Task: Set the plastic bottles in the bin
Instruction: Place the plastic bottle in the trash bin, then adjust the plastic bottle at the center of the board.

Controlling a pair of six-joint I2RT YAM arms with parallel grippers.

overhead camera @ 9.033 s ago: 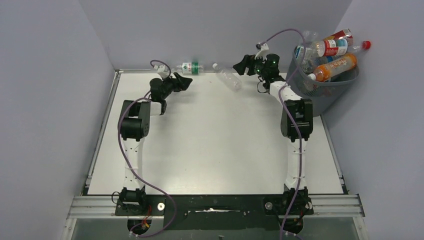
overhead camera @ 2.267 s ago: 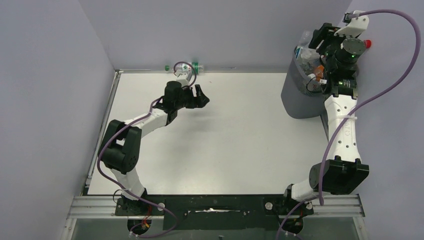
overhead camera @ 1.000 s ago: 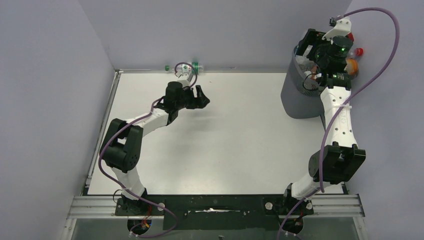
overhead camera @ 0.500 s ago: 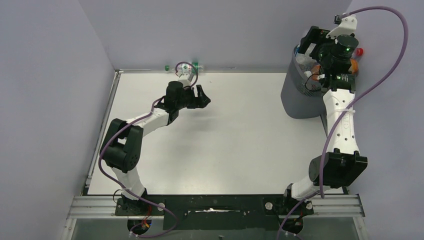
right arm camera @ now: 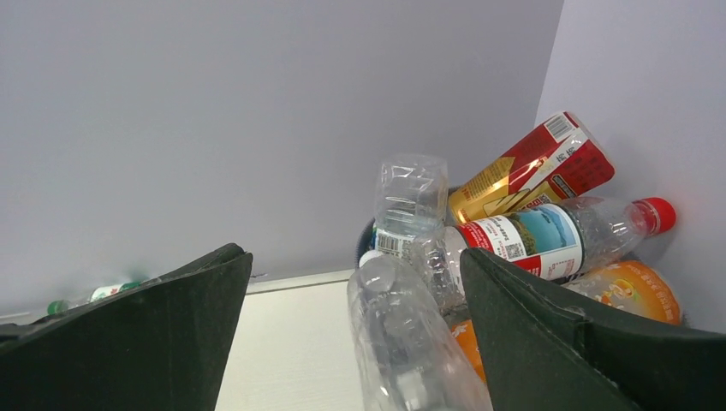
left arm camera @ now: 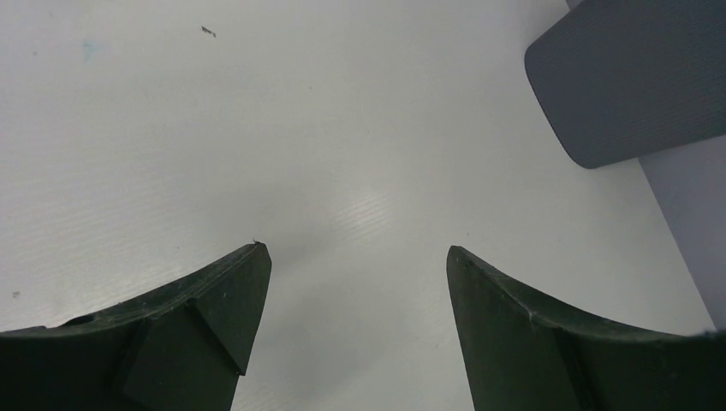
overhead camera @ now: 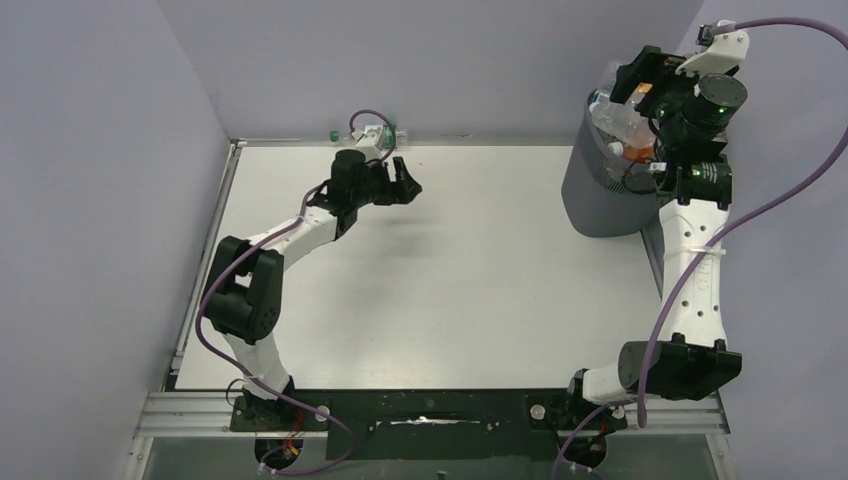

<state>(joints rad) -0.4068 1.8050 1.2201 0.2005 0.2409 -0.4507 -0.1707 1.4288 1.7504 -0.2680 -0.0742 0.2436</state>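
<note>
The dark grey mesh bin [overhead camera: 598, 195] stands at the back right, piled with bottles. My right gripper [overhead camera: 640, 75] hovers over its rim, open. In the right wrist view a clear bottle [right arm camera: 411, 342] lies between the spread fingers of this gripper [right arm camera: 355, 257], touching neither. Behind it are a red-labelled bottle with a red cap [right arm camera: 548, 240], a red and gold one [right arm camera: 531, 167] and an orange one [right arm camera: 638, 291]. A green-labelled bottle [overhead camera: 377, 132] lies against the back wall, partly hidden by my left arm. My left gripper [overhead camera: 403, 183] is open and empty over the table [left arm camera: 357, 250].
The walls close in the table at the back, left and right. The bin's base [left arm camera: 633, 77] shows at the upper right of the left wrist view. The green-labelled bottle also shows far left in the right wrist view [right arm camera: 107, 293].
The clear bottle that lay on the table is now in the bin. My right gripper has shifted right and higher over the bin. My left gripper has moved away from the back wall.
</note>
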